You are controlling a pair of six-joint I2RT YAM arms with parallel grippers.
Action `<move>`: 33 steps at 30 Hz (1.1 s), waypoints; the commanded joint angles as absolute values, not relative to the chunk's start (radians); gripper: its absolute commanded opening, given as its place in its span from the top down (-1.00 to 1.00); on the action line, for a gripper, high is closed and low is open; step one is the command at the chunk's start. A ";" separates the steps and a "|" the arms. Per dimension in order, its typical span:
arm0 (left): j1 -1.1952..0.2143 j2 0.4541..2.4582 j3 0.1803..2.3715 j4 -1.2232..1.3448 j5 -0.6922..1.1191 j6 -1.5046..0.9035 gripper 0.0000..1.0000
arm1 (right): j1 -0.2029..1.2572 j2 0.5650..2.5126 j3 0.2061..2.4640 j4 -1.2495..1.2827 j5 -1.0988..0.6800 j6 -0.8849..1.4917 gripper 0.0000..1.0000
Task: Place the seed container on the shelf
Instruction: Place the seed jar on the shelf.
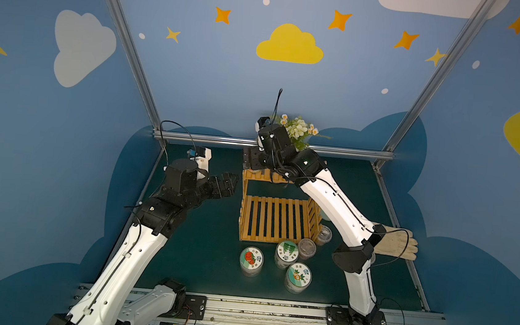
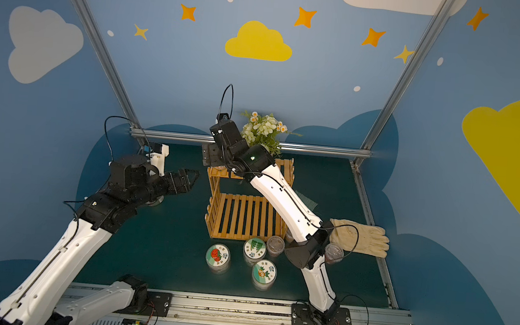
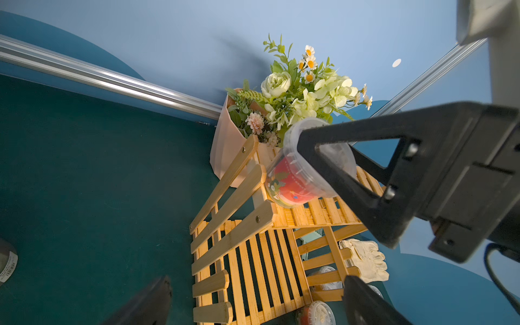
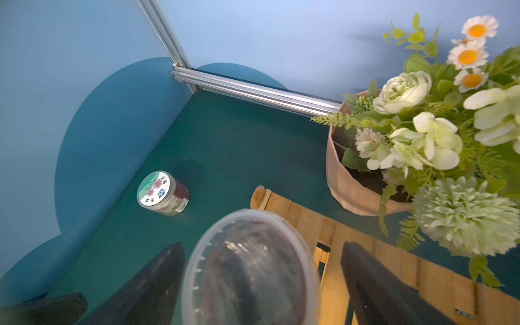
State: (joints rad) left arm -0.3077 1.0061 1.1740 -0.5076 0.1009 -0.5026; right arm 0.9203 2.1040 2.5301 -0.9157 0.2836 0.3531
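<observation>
The seed container (image 4: 250,270), a clear tub with a clear lid and a red label (image 3: 292,183), rests on the left end of the top tier of the shelf (image 1: 274,222), an orange-yellow slatted rack. My right gripper (image 4: 263,247) is open around the tub, with a clear gap between one finger (image 4: 365,281) and the tub's wall. In both top views the right gripper (image 1: 252,161) covers most of the tub. My left gripper (image 1: 234,180) hangs open and empty to the left of the shelf (image 3: 253,253), pointing at it.
A pink pot of artificial flowers (image 1: 300,131) stands right behind the shelf's top tier. Several labelled jars (image 1: 251,260) and clear tubs (image 1: 306,247) stand in front of the shelf. A beige glove (image 1: 396,242) lies at the right. One flower-labelled jar (image 4: 163,192) stands under my left arm.
</observation>
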 commanded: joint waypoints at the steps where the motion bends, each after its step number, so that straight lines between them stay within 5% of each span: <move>1: -0.304 0.997 1.184 -0.496 0.113 -0.503 -1.00 | 0.912 2.085 2.551 -0.917 0.232 0.328 -0.92; 9: -0.304 0.997 1.187 -0.497 0.116 -0.507 -1.00 | 0.894 2.101 2.554 -0.948 0.208 0.329 -0.92; 25: -0.304 1.002 1.192 -0.493 0.123 -0.514 -1.00 | 0.895 2.114 2.551 -0.954 0.283 0.355 -0.55; 33: -0.305 0.996 1.189 -0.492 0.118 -0.511 -1.00 | 0.919 2.137 2.551 -0.921 0.307 0.396 -0.53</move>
